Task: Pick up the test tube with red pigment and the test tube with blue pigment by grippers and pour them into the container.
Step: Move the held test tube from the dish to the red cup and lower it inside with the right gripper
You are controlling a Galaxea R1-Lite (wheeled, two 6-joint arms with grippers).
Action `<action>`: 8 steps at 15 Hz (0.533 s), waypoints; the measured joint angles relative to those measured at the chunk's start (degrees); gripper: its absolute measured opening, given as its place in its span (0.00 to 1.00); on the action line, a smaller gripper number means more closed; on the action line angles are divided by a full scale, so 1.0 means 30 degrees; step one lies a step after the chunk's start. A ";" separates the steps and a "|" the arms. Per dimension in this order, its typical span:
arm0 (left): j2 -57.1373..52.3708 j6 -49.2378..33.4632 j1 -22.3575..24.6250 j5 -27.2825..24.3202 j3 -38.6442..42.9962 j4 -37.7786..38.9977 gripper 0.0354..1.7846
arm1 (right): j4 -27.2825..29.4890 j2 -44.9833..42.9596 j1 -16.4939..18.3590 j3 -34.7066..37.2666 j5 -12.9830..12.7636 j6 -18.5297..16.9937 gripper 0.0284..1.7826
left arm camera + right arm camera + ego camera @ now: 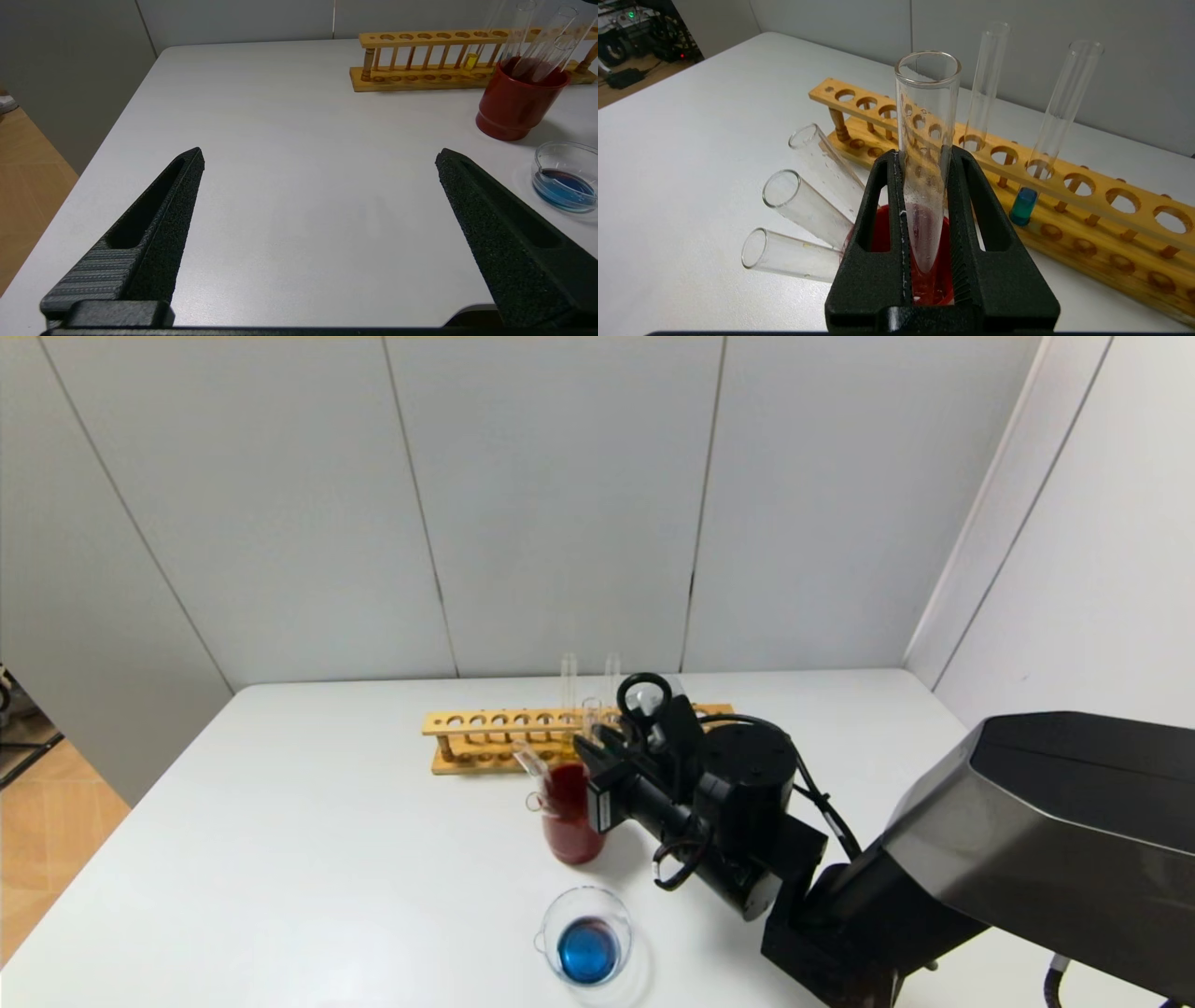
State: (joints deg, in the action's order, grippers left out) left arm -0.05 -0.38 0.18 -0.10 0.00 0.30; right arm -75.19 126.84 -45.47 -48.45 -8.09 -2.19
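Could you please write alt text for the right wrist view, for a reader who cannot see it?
The right end effector grips an emptied test tube upright above a red cup holding three leaning empty tubes. Behind, a wooden rack holds two tubes, one with teal liquid.

Right gripper [924, 186] jaws clamp empty tube [927, 140] over red cup [882, 228].

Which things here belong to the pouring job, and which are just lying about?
Job: right gripper, shut on an empty test tube over the red cup; glass beaker holding blue liquid.
Lying about: wooden rack, teal tube, yellowish tube, three tubes leaning in the cup, left gripper open and idle.
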 joint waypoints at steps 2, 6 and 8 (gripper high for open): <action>0.0000 -0.0008 0.0000 -0.0004 0.0000 0.0000 0.98 | 0.0008 0.0195 -0.0028 0.0000 0.0000 -0.0443 0.17; 0.0000 0.0008 0.0000 0.0000 0.0000 0.0000 0.98 | 0.0012 0.0313 -0.0012 -0.0077 0.0016 -0.0610 0.17; 0.0000 0.0024 0.0000 0.0008 0.0000 0.0008 0.98 | 0.0008 0.0362 -0.0012 -0.0069 0.0045 -0.0581 0.17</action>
State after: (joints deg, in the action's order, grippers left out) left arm -0.05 -0.30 0.18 -0.07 0.00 0.33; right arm -75.17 127.93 -45.51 -48.65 -7.96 -3.94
